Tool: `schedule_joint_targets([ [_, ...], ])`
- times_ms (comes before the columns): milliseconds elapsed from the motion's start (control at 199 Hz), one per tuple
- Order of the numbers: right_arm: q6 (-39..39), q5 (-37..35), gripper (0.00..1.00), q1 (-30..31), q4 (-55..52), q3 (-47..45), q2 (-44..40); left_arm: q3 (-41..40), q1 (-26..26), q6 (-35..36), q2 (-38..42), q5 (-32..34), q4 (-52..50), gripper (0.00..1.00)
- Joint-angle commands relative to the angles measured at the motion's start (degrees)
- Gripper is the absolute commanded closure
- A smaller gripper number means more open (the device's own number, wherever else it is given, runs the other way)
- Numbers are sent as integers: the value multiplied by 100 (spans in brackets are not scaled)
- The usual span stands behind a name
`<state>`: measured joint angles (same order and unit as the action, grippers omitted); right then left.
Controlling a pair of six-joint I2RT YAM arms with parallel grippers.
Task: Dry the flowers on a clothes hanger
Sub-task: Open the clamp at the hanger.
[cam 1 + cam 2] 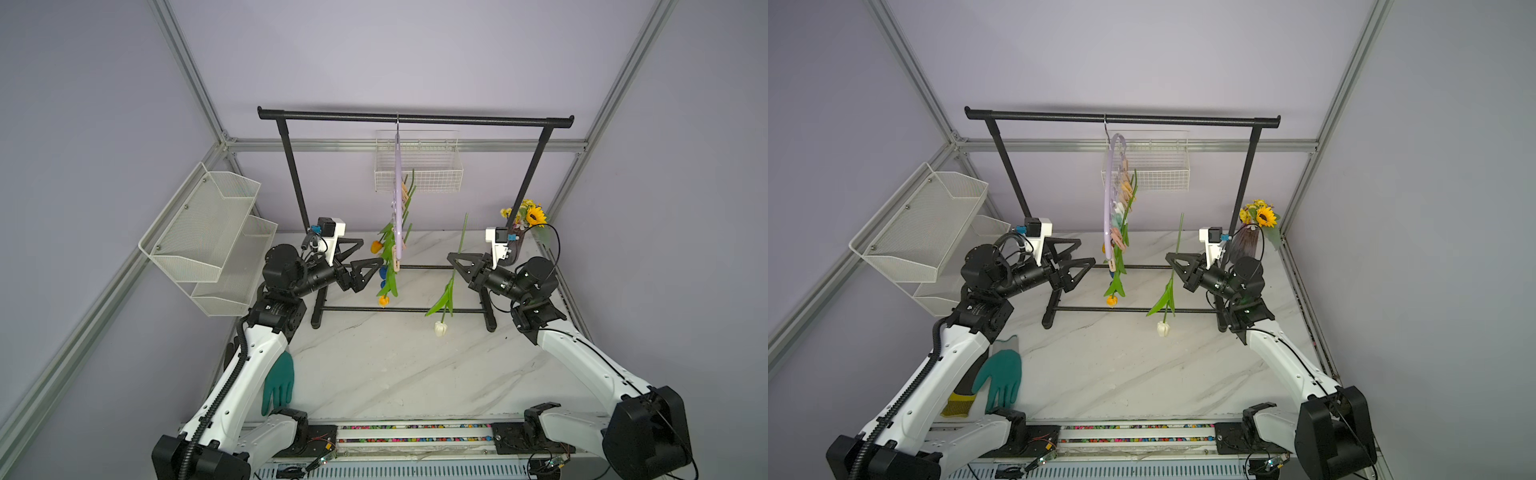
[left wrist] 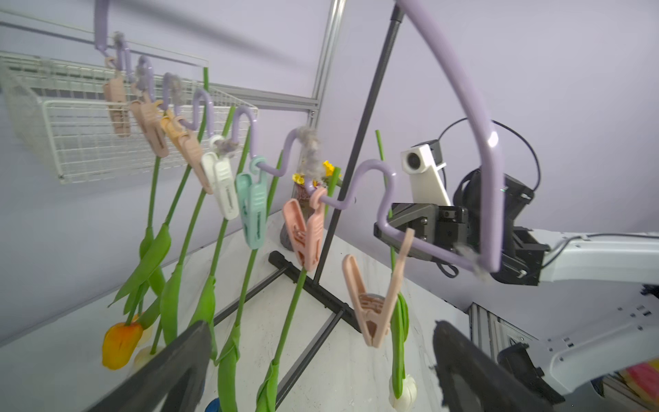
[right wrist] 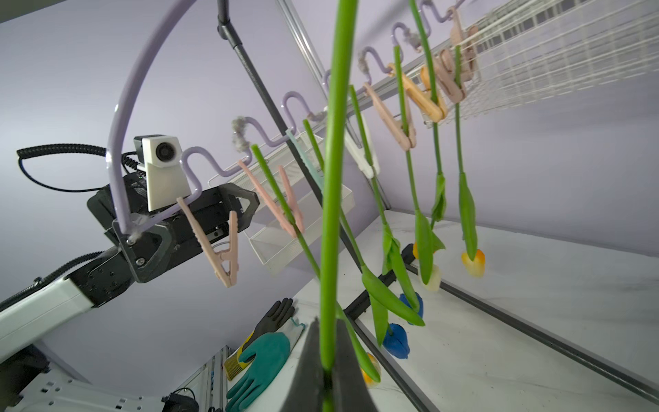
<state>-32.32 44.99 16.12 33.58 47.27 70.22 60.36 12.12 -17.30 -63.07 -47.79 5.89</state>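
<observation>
- Flowers [image 1: 389, 253]: several tulips hang head-down, each stem clipped in a clothespin [image 2: 252, 203] on the clothes hanger [image 1: 398, 187].
- White tulip [image 1: 448, 291]: held apart from the row, to the hanger's right, stem near upright, head pointing down over the table [image 1: 374, 374].
- Clothes hanger: lilac, hooked over the top bar of the black garment rack [image 1: 415, 118]. A beige clothespin [image 2: 374, 303] hangs at its near end.
- Right gripper [image 1: 456, 265]: jaws clamped on the white tulip's stem.
- Left gripper [image 1: 371, 250]: jaws spread wide, holding nothing, near the hanger's near end.
- Green glove [image 1: 278, 382]: lies on the table beside the left arm.
</observation>
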Motion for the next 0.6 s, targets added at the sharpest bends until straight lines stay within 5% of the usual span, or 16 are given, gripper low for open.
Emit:
schedule_joint_targets([
  [0,261,432,100,290,629,188,129,70,-17,89,-103,-895,853,2],
  [598,437,643,100,1068,1413,249,808,533,290,359,-1027,-1550,1007,16],
])
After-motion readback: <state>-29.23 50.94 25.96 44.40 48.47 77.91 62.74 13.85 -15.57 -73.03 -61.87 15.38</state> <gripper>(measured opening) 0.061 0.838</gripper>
